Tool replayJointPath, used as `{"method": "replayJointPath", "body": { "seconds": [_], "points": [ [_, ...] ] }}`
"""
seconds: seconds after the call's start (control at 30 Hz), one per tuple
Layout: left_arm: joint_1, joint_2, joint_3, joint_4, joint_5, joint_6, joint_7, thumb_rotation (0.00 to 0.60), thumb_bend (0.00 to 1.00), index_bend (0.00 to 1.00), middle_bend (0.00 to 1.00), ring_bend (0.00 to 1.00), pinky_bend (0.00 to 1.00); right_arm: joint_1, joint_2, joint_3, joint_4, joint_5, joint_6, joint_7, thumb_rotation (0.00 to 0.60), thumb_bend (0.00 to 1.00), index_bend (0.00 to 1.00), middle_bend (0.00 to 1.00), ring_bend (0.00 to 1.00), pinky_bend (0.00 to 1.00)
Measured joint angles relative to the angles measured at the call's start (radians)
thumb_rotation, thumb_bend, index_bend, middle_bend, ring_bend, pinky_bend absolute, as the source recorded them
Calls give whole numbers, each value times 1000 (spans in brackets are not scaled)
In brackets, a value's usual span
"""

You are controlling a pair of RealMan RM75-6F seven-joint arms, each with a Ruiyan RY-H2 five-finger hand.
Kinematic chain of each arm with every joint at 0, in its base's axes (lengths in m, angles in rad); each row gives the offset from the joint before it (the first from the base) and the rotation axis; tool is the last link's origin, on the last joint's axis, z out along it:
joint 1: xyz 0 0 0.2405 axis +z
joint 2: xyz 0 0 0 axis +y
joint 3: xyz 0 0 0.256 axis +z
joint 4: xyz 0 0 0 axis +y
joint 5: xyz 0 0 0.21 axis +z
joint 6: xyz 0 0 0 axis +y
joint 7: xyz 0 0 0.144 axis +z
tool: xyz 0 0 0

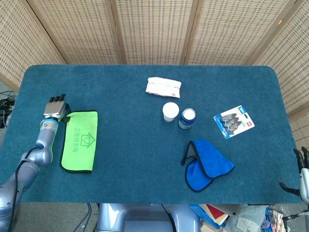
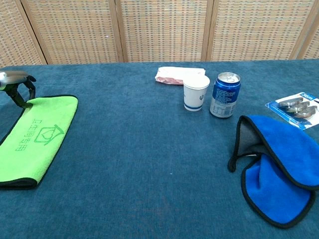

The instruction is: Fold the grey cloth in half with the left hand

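Observation:
A cloth (image 1: pixel 79 140), green on its top face with a dark border and a logo, lies flat as a long folded strip near the table's left edge; in the chest view this cloth (image 2: pixel 35 137) shows a grey layer at its near end. My left hand (image 1: pixel 54 107) sits just beyond the cloth's far left corner with its fingers stretched out. In the chest view the left hand (image 2: pixel 15 84) has fingertips (image 2: pixel 22 102) down at that corner, pinching it between thumb and finger. My right hand (image 1: pixel 301 171) hangs off the table's near right edge, fingers apart and empty.
A blue cloth (image 1: pixel 207 164) with a grey inner face lies crumpled at the front right. A white cup (image 1: pixel 170 111) and a blue can (image 1: pixel 187 118) stand mid-table, with a white packet (image 1: pixel 163 87) behind them. A blister pack (image 1: pixel 234 122) lies to the right.

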Motion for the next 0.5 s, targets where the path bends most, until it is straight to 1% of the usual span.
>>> {"method": "replayJointPath", "body": {
  "seconds": [0.07,0.1,0.13,0.2,0.23,0.27,0.33,0.37,0.5],
  "points": [
    [-2,-3,-3,11,-2,-10,0,600,591,599,0,0,0,1,-1,0,0,1,-1,-2,600,0,12,0,0,0],
    [-3,-6,-4,17,-2,-15,0,600,591,564,0,0,0,1,-1,0,0,1,-1,-3,600,0,12,0,0,0],
    [-4,-8,-5,21,-2,-18,0,600,591,498,0,0,0,1,-2,0,0,1,-2,-4,600,0,12,0,0,0],
    [-6,-12,-7,29,-1,-22,0,600,591,162,0,0,0,2,-2,0,0,3,-2,-5,600,0,12,0,0,0],
    [-7,-14,-7,34,-1,-27,0,600,591,73,0,0,0,2,-2,0,-1,4,-2,-5,600,0,12,0,0,0],
    [-7,-16,-8,36,0,-30,-1,600,591,7,0,0,0,2,-2,0,-1,4,-2,-6,600,0,12,0,0,0],
    [-8,-16,-11,36,2,-32,-8,600,582,0,0,0,0,2,-2,0,-1,4,-3,-6,600,0,12,0,0,0],
    [-8,-16,-13,34,4,-31,-12,600,557,0,0,0,0,2,-2,0,-1,5,-3,-6,600,0,12,0,0,0],
    [-2,-7,-19,14,17,-3,-40,600,400,0,0,0,0,2,-2,-1,-1,3,-3,-6,600,0,12,0,0,0]
  ]
}}
